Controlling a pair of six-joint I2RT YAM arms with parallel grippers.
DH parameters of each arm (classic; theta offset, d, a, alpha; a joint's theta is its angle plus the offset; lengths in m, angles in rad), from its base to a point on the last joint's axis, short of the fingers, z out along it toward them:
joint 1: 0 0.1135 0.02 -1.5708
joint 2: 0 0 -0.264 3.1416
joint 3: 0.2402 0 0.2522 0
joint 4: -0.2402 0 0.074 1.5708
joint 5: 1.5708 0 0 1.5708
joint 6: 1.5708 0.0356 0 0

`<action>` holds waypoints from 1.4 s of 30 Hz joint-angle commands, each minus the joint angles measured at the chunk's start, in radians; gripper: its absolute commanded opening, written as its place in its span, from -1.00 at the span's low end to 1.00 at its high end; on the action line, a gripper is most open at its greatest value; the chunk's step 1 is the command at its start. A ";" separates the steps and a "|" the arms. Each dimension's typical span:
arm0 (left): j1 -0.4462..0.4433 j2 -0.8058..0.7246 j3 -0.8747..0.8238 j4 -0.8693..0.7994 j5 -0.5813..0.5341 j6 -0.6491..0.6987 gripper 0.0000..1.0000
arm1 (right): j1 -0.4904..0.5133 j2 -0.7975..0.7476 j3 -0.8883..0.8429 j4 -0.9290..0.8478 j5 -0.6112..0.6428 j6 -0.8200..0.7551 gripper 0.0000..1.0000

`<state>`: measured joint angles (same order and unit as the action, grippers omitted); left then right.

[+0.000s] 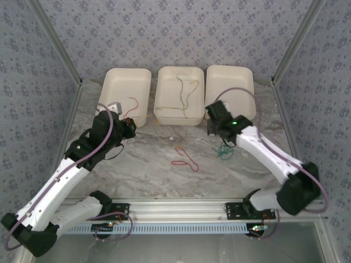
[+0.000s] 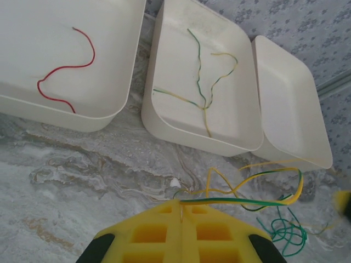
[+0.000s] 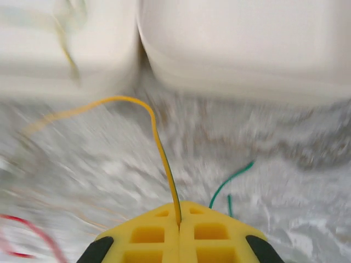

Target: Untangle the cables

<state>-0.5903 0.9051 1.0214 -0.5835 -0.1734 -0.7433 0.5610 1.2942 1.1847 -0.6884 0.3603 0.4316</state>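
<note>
Your yellow-green cable (image 2: 230,201) runs low across the left wrist frame, strung betw both grippers. The left gripper (image 2: 182,207) pinches one end, pads pressed together, and the right gripper (image 3: 179,213) is clamped on the other, prob to lay it in the middle tray, clear of the green cable (image 1: 224,152) bunched right of center, top view. It's thin, limp, looping. A red cable (image 1: 185,158) lies loose mid-frame. Sorted ones sit in the left tray (image 2: 33,44) & middle tray (image 2: 170,66).

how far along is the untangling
Done: one red wire lies in the left tray, yellow-green ones in the middle tray. In hand: left claw and right claw each pinch yellow-green wire. To do: a red loop and green bundle on the table.
</note>
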 commanded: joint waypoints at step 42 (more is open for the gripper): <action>0.066 0.752 0.418 0.446 0.013 -0.108 -1.00 | -0.285 0.693 0.718 0.587 -0.841 0.267 -1.00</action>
<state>-0.5377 1.6180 1.4002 -0.2119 -0.1432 -0.7914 0.2714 1.9446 1.8370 -0.1562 -0.4274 0.6662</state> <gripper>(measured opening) 0.053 0.056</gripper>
